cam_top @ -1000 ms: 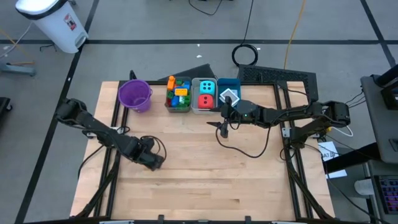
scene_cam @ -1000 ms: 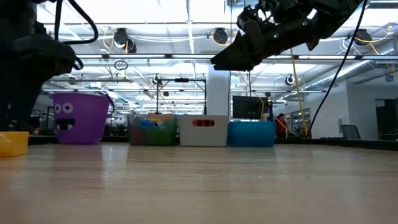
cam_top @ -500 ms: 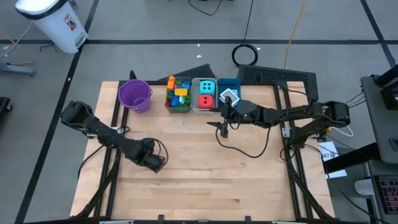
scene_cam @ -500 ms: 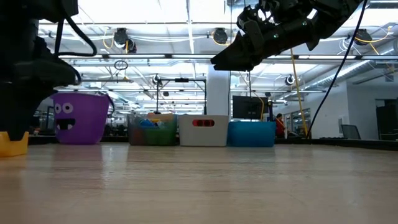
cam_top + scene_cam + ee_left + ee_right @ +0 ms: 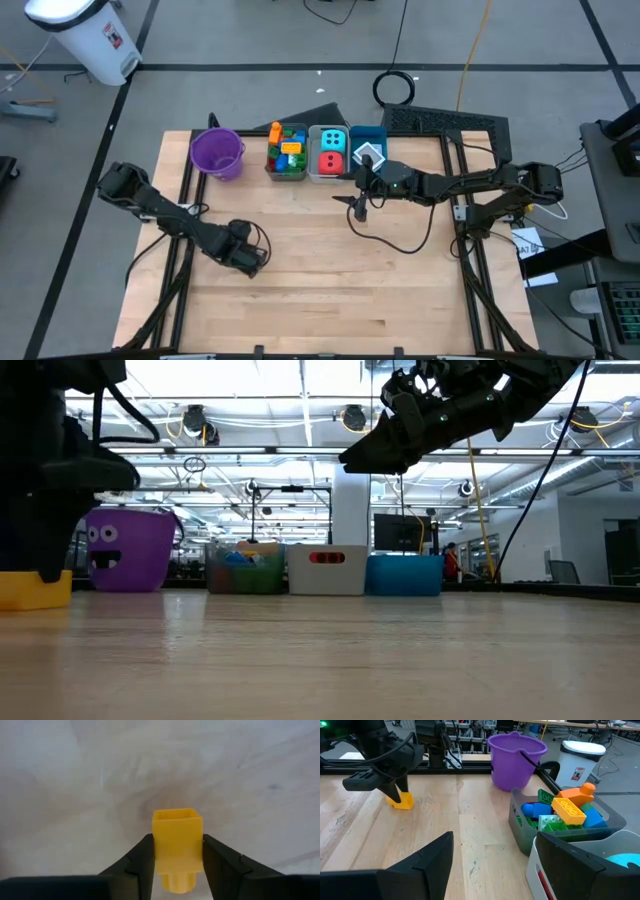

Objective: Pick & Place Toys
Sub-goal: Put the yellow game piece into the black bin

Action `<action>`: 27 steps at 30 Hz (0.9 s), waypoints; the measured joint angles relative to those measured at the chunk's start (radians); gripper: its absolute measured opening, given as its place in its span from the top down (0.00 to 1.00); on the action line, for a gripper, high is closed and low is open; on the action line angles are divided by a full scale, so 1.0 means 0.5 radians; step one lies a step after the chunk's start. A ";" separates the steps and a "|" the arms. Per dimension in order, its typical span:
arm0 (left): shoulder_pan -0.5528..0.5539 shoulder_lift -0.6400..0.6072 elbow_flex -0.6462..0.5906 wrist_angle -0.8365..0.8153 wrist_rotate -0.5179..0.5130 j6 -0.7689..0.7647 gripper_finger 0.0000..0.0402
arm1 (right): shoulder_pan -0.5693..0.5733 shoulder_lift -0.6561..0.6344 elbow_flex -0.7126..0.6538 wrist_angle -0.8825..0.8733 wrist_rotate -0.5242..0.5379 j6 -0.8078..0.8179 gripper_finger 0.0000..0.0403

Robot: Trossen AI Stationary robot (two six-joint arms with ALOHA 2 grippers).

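Left wrist view: left tool (image 5: 177, 857) pinches yellow brick (image 5: 177, 840) on surface (image 5: 75, 795), long axis between fingers. Right tool (image 5: 359, 207) hovers wide, far.

You see a yellow brick (image 5: 177, 845) resting on the table, well in front of the purple bucket (image 5: 217, 152). Beside the bucket, mixed bricks (image 5: 287, 150) fill the grey bin; cyan die (image 5: 334, 139) and red die (image 5: 330, 163) occupy the next bin.
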 joint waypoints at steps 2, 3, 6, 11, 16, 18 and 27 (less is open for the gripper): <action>0.022 0.000 0.000 0.000 -0.097 0.110 0.65 | 0.000 0.000 0.000 0.000 0.000 -0.001 0.36; 0.038 0.000 0.000 0.000 -0.155 0.162 0.65 | 0.000 0.000 0.000 0.000 0.000 -0.001 0.36; 0.104 -0.043 0.000 0.001 -0.287 0.287 0.64 | 0.001 0.000 0.000 0.012 0.000 -0.001 0.36; 0.281 -0.192 0.066 -0.004 -0.538 0.627 0.66 | 0.000 0.000 0.000 0.021 0.000 -0.001 0.36; 0.503 -0.349 0.213 0.097 -0.931 1.152 0.65 | 0.001 0.000 0.000 0.027 0.000 -0.001 0.36; 0.610 -0.391 0.247 0.248 -1.071 1.418 0.63 | 0.001 0.000 0.001 0.027 0.000 -0.001 0.36; 1.211 -0.280 0.255 1.017 -0.941 2.610 0.66 | 0.000 0.000 0.000 0.011 0.000 -0.001 0.36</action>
